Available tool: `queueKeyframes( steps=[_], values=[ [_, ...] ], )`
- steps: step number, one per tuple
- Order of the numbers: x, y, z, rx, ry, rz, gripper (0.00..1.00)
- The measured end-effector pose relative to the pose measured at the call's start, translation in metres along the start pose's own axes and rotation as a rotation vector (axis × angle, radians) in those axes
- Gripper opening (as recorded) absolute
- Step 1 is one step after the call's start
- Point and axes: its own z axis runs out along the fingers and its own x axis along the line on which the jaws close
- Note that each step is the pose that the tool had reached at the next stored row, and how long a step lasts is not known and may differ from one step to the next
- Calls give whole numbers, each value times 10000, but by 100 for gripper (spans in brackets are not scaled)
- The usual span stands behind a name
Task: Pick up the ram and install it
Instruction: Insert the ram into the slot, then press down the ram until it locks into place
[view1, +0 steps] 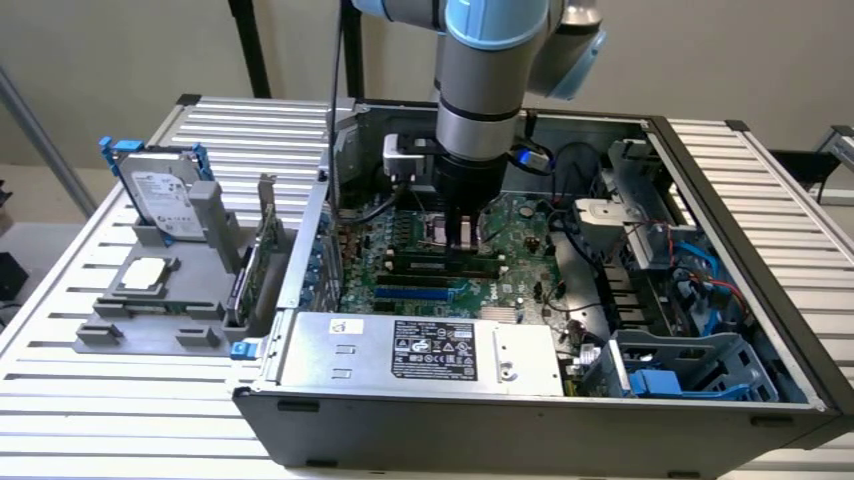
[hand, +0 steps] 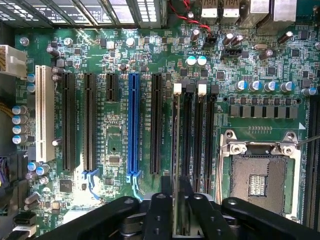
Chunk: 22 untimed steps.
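The ram (hand: 176, 140) is a thin green stick seen edge-on, standing upright in a black memory slot of the motherboard (hand: 115, 150), beside the white slot latches (hand: 177, 89). My gripper (hand: 180, 200) straddles the middle of the stick from directly above. In the exterior view the gripper (view1: 461, 240) reaches straight down into the open computer case (view1: 747, 190), over the memory slots in the middle of the board. The gripper's black fingers hide only part of the stick there.
An empty CPU socket (hand: 260, 180) lies beside the memory slots, and a blue expansion slot (hand: 133, 125) on their other side. The power supply (view1: 427, 350) fills the case's near side. Outside, a grey stand holds a hard drive (view1: 167, 200) and an upright card (view1: 260, 250).
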Motion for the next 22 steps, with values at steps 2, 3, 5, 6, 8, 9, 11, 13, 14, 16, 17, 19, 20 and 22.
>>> queueKeyframes(
  steps=[2,3,5,6,8,9,11,13,14,16,17,19,20,22],
  values=[
    [0,0,-29,-1,-5,0,28],
    [1,1,-69,-5,-2,0,28],
    [4,2,-161,-9,-2,1,28],
    [5,2,-200,-10,-3,0,28],
    [6,4,-243,-11,-3,-2,28],
    [6,5,-245,-10,-4,-2,28],
    [6,6,-245,-9,-6,-2,19],
    [6,6,-245,-9,-4,-1,11],
    [6,6,-246,-10,-4,-1,11],
    [6,6,-246,-10,-3,-1,11],
    [6,6,-246,-10,-3,-1,11],
    [6,6,-246,-10,-3,0,11],
    [6,6,-246,-10,-3,-1,11],
    [6,6,-246,-10,-3,-1,11]
  ],
)
